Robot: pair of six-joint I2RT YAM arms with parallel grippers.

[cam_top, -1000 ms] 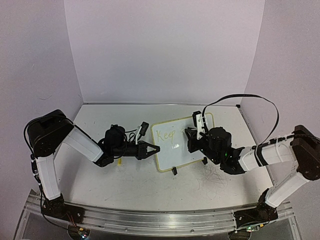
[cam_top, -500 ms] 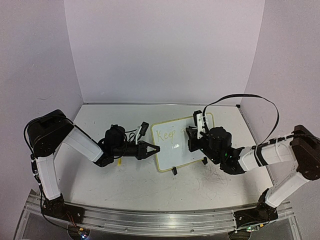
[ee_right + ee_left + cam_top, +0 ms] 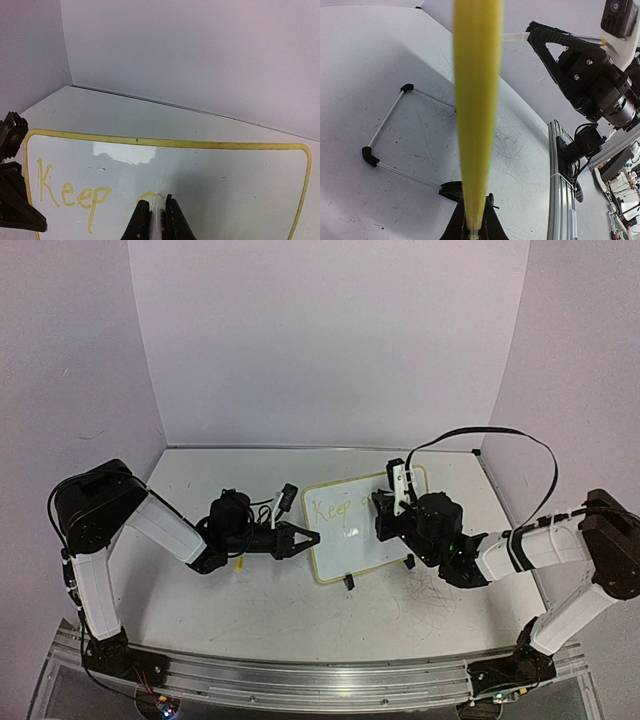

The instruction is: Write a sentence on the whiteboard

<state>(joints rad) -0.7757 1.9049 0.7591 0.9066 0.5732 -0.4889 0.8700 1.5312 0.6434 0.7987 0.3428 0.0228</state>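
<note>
Whiteboard (image 3: 362, 540) stands tilted mid-table (image 3: 250, 610) in the top view, with the left gripper (image 3: 308, 538) at its left edge and the right gripper (image 3: 380, 520) over its right half; of the sentence (image 3: 330, 510), only "Keep" is legible. Left wrist view: jaws closed on the board's yellow rim, which runs edge-on up the frame. Right wrist view: jaws closed on a white marker (image 3: 159, 212), its tip on the board just right of "Keep", touching a short yellow arc (image 3: 148, 195).
</note>
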